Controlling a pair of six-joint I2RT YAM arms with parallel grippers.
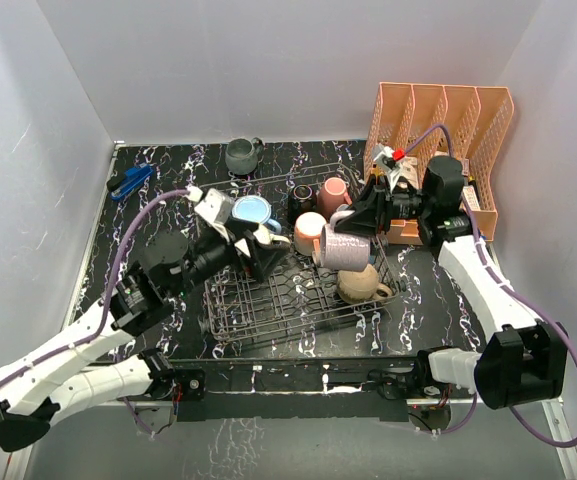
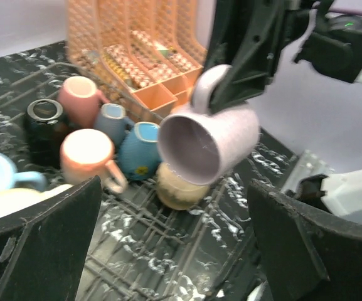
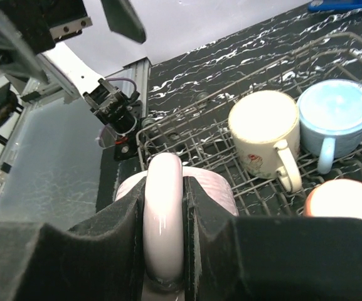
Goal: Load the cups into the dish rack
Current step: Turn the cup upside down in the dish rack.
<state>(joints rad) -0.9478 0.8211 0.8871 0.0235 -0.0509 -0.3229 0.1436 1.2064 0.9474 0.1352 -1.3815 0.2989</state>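
Reaching in from the near-left corner, my left arm runs diagonally over the left part of the dish rack (image 1: 268,312). Left tool (image 1: 260,250) points right, across the rack. Fingers spread wide, nothing between them.

Right arm: rises from the near-right base, elbow near the right edge of the desk (image 1: 168,160), wrist bent left over the rack's far right side. Right tool (image 3: 164,216) is clenched on the handle of the mauve mug (image 1: 346,250). In the wrist view the handle sits pinched between both fingers (image 3: 121,219).

Mauve mug: hangs on its side above the right part of the rack, mouth turned toward the left tool. It is directly over the tan mug (image 1: 360,287), which lies in the rack. Touching or apart: cannot tell.

Other mugs:
- cream mug (image 3: 259,125) and light blue mug (image 3: 336,106), side by side at the rack's far left, just beside the left tool
- peach mug (image 1: 310,228), pink mug (image 1: 333,190), black mug (image 1: 301,195) and teal mug (image 2: 140,150), clustered at the far middle, between the two tools
- grey mug (image 1: 241,154), alone on the desk beyond the rack

Surroundings: orange file organizer (image 1: 448,130) stands just behind the right wrist. A small blue item (image 1: 128,182) lies at the desk's far left, well apart from both arms.
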